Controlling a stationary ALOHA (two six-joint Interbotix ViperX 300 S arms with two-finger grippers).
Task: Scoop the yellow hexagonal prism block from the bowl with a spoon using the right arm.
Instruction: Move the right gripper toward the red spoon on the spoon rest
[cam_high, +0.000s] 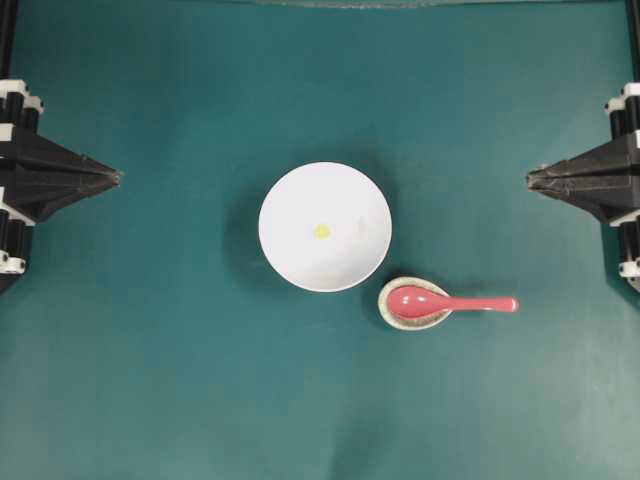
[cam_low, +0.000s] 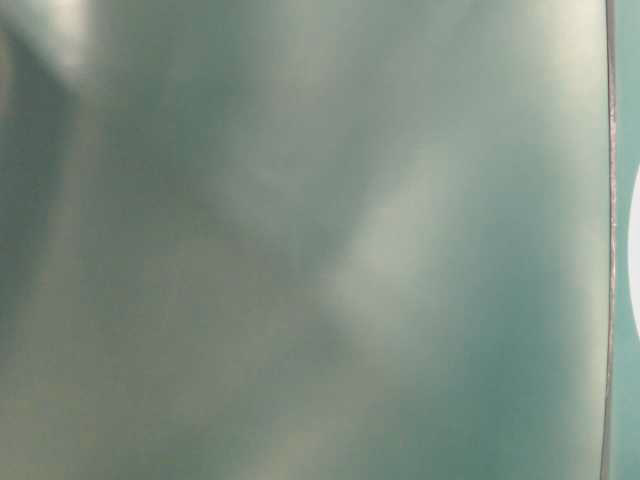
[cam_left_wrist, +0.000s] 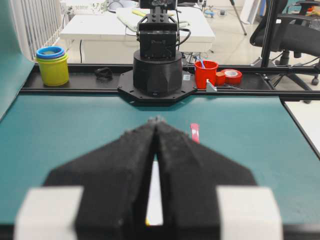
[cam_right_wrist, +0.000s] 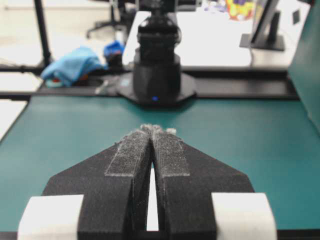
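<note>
Pink spoon: nearest thing to the right gripper, scoop sitting in the little speckled dish, handle sticking out toward the right arm's side, over the rim and off the mat. Easy target tbh.
Right gripper: parked at the right edge, fingers pressed together at the tips, holding nothing. Same story from its own wrist cam, pads meeting with only a sliver of gap further back.
Step in hand: looks like square one, so grabbing the spoon comes first. Nothing scooped yet.
How to do it well: probably open wide, come down over the handle end rather than the scoop, pinch across the narrow width. Glossy handle, likely slippery, so best squeezed firm and square or it could twist. Worth lifting straight up so the dish doesn't get dragged along.
White bowl: just beyond the dish, up and to the left, rims nearly touching from overhead. Can't say for sure whether they actually touch.
Yellow block: tiny, sitting near the bowl's middle, way smaller than the scoop. Would guess a low sliding scoop along the bottom works better than a stab.
Left gripper: far side, fingers shut too, empty, well away from everything.
Table-level cam: blurry teal, useless.
</note>
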